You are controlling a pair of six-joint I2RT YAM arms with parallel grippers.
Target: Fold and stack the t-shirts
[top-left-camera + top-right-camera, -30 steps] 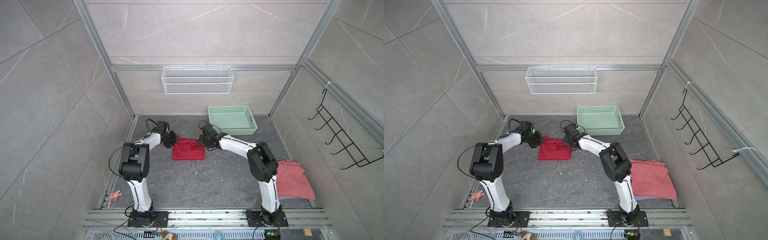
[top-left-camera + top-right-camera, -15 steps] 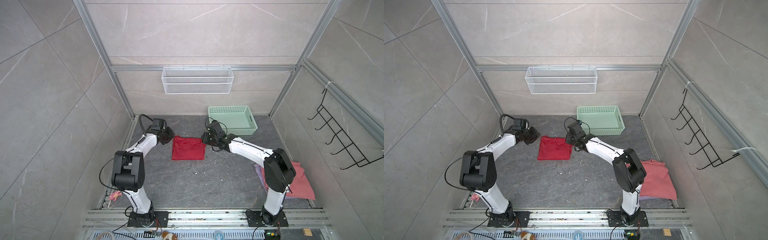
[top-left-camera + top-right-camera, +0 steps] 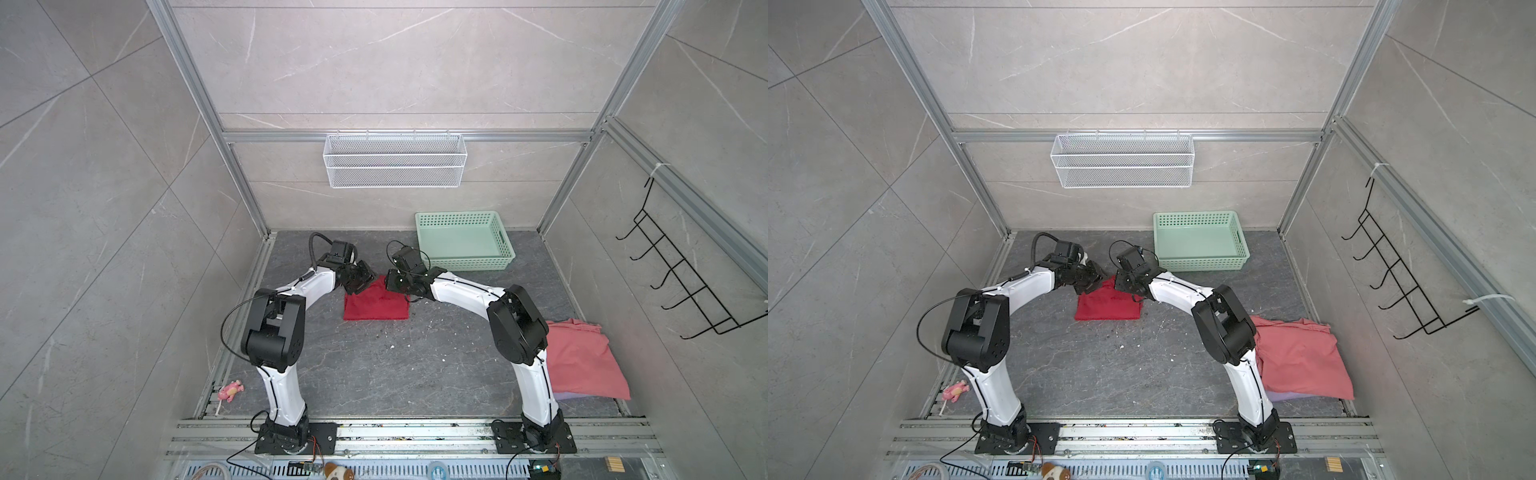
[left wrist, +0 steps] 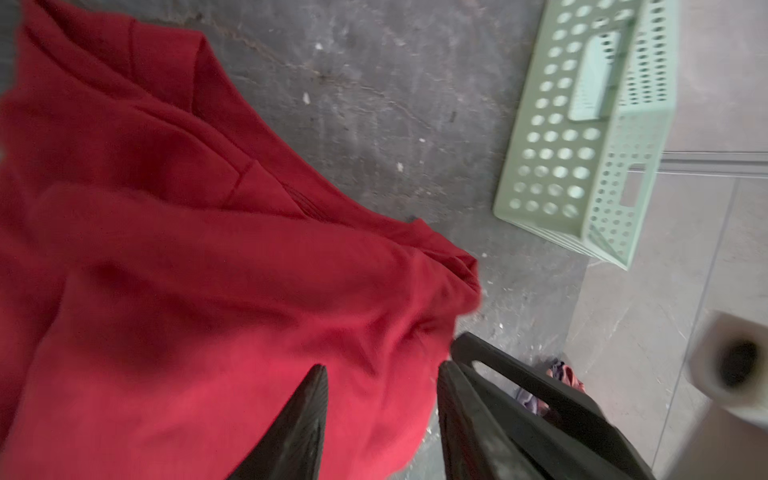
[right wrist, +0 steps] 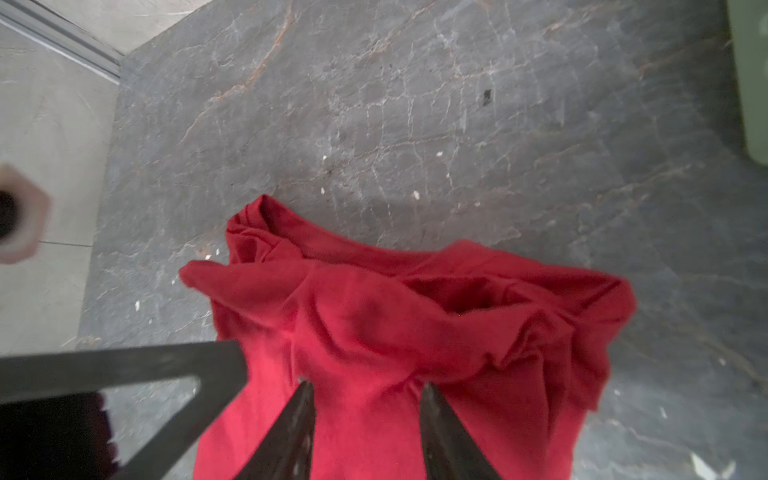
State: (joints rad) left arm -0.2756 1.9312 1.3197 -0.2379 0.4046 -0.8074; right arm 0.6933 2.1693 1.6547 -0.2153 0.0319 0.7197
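Left gripper (image 4: 382, 368): jaws stand apart, nothing clamped; tips hang over the far part of the red t-shirt (image 4: 187, 270), though blur leaves it unclear whether they touch the cloth; in a top view this gripper (image 3: 365, 276) sits at the shirt's far left corner.

Right gripper (image 5: 365, 384): jaws likewise parted, red cloth (image 5: 395, 324) showing through the gap; in a top view it (image 3: 390, 282) is at the far right corner, the two grippers near one another.

Red t-shirt (image 3: 376, 305): folded to a rough rectangle on the dark stone tabletop (image 3: 395, 365), far edge rumpled and bunched; near edge lies flat.

Mint-green basket (image 3: 465, 262): behind the right arm, just beyond the shirt, apart from it.

Salmon-pink t-shirt (image 3: 582, 361): lies flat at the right side, well apart from the red one; a lavender t-shirt (image 3: 569, 396) shows as a sliver beneath its near edge.
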